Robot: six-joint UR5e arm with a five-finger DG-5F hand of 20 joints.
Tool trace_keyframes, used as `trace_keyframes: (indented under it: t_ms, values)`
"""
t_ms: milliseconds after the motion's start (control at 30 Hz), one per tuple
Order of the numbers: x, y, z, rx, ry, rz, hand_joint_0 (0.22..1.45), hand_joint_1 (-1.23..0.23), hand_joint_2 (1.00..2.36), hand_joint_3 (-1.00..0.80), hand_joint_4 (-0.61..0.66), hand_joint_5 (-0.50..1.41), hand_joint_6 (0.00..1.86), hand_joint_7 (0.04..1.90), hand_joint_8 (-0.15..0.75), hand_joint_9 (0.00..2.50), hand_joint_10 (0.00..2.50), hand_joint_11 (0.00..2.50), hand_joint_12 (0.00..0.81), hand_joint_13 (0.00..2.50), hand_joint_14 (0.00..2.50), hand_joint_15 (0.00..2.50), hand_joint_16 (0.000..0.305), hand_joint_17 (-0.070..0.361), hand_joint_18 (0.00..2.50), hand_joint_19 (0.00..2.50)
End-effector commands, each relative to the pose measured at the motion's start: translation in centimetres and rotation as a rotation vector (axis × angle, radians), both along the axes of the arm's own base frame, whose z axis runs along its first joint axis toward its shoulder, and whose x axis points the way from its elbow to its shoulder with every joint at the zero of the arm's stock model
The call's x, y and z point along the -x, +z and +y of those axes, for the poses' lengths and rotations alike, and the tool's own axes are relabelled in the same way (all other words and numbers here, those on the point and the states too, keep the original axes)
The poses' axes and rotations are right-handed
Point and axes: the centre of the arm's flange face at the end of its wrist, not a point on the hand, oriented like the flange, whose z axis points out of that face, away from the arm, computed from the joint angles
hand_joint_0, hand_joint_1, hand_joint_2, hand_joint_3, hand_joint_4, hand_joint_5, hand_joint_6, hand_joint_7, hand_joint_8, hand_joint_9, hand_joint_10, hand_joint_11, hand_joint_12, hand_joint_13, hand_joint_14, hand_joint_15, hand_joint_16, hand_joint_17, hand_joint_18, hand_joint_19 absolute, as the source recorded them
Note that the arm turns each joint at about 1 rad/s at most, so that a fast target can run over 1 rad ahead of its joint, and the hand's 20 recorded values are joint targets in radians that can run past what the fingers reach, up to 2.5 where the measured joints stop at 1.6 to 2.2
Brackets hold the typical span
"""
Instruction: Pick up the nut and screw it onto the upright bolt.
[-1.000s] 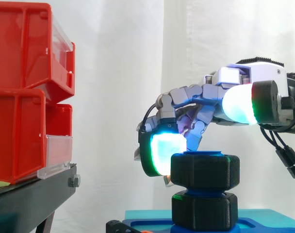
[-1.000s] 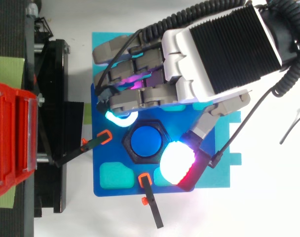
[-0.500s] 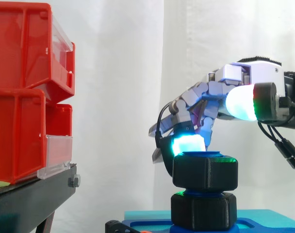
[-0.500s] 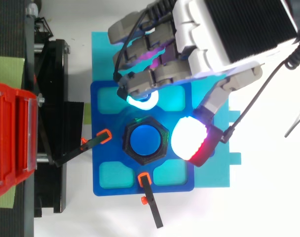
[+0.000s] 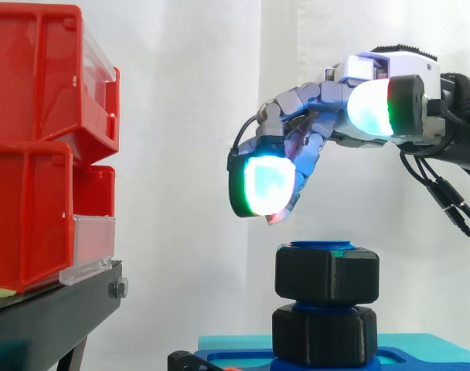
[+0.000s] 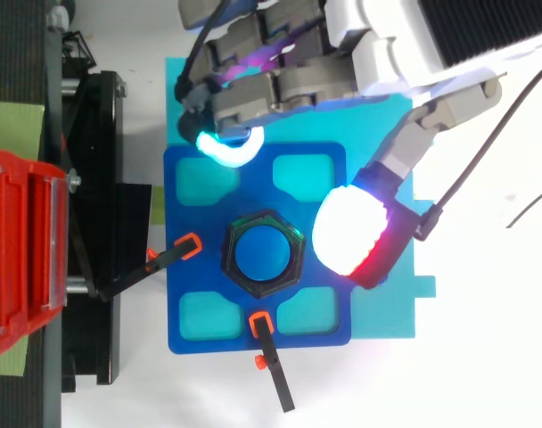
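- Black clamp levers with orange tips lie nearest: one (image 6: 271,361) at the front edge of the blue fixture plate (image 6: 329,325), a second (image 6: 168,257) at its left edge.
- Fixture plate rests on a teal mat (image 6: 382,312).
- Nut (image 5: 326,273), black and hexagonal, sits on the upright blue bolt (image 6: 262,253) at the plate's centre. In the side view the bolt's top shows just above the nut.
- Below the nut is a second black hex collar (image 5: 325,334), with a thin band of blue showing between the two.
- Hand (image 5: 351,116) hangs above the nut, apart from it. Fingers are loosely bent, the thumb is spread away from them, and nothing is held.
- Thumb pad (image 6: 349,234) glows white with a red rim, just right of the nut in the top view.
- Cyan finger pad (image 6: 226,148) is farther back, over the plate's far left corner.
- Red bins (image 5: 34,147) stand stacked on a black stand (image 5: 49,317) at left.
- White curtain (image 5: 189,116) hangs behind everything.
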Motion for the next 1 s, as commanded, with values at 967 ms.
trace_keyframes:
  t_ms: [967]
  values:
    - [-0.3,-4.8,6.0,0.013,-0.002,0.010,0.52,-0.12,1.00,-0.50,0.18,0.00,0.51,1.18,0.243,0.99,0.00,0.00,0.256,0.57,0.00,0.00,0.029,0.064,0.31,0.08]
